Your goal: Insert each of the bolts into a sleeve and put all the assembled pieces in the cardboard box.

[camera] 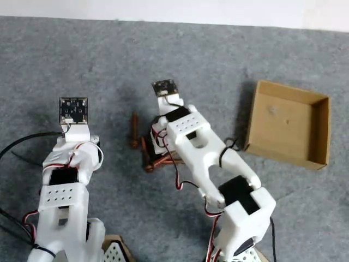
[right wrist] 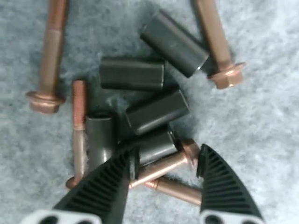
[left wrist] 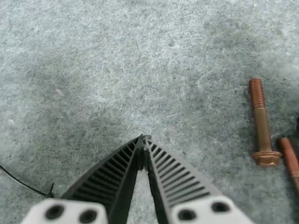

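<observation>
- Copper bolt lies beside another on the bench, long axis front-to-back, head toward the robot.
- right hand is spread over jumbled sleeves pointing every which way.
- left hand is pressed together.

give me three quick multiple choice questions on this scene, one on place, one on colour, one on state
1. Where does the open brown cardboard box lie?
A) far left
B) to the right of the right arm
C) in the middle, among the parts

2. What colour are the long threaded metal bolts?
A) copper
B) blue
C) white

3. How is the left claw?
A) shut, empty
B) open wide
C) shut on a bolt

Answers: B, the high view shows it beyond that arm; A, all look copper; A, it is closed with nothing held.
</observation>
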Robot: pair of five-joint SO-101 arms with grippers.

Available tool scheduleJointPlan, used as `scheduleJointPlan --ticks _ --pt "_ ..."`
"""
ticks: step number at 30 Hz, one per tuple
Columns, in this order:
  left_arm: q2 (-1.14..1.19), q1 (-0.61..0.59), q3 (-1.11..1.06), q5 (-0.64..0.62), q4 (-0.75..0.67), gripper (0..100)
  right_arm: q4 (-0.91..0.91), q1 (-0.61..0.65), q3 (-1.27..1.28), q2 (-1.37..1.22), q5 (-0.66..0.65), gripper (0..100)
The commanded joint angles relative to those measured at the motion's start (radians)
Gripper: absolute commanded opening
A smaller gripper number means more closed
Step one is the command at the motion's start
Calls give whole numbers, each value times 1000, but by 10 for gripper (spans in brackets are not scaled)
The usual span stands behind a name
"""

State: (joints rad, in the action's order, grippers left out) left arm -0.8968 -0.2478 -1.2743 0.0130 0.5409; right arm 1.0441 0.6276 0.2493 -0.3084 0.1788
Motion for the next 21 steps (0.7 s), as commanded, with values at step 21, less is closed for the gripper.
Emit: scheduleJointPlan --ticks 21 --pt "-18 -12 5 -6 -20 7 35 24 -242 -180 75 176"
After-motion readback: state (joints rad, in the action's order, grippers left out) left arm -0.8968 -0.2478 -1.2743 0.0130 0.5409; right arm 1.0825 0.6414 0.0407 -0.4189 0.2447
